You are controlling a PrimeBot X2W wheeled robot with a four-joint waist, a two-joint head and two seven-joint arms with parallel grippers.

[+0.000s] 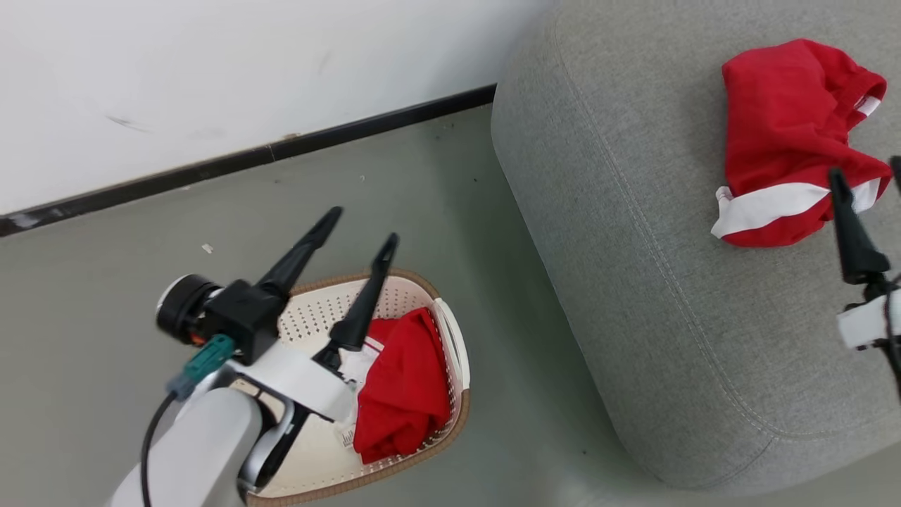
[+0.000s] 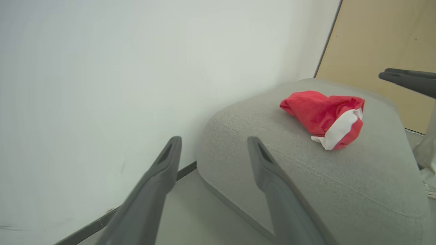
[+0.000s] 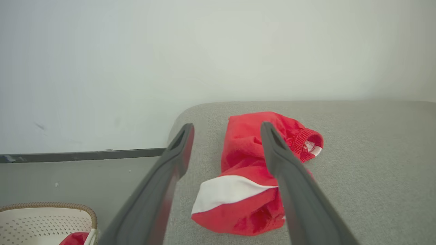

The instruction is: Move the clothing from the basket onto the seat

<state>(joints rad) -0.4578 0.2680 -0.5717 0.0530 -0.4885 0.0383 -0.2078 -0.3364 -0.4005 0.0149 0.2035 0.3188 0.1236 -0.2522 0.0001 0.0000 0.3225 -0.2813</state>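
Red is the colour to follow here. One bright red soft fabric garment with a white band [image 1: 788, 134] lies crumpled on top of the big grey woven-fabric sofa seat [image 1: 633, 267] with rounded edges, well inside the seam line that runs along the edge. The second bright red fabric garment [image 1: 405, 394] is down in the cream-white perforated plastic laundry basket [image 1: 317, 310] with the brown woven-look rim. It's bunched up against the side nearest the seat, with a bit of white trim showing on its left. The basket sits on the grey-green floor [image 1: 457, 211] near the seat's rounded corner, with a strip of floor between the two.

The robot's left gripper [image 1: 364, 224] hangs above the basket. Its two long dark fingers are spread apart with nothing between them, pointing toward the white wall [image 1: 211, 70] and its dark baseboard [image 1: 352, 130].

The right gripper [image 3: 227, 126] is over the seat, right by the garment lying there. Its fingers are spread wide too and aren't pinching any fabric, and the cloth rests on the cushion. In the right wrist view one finger crosses in front of the garment, but whether it actually touches can't be told.
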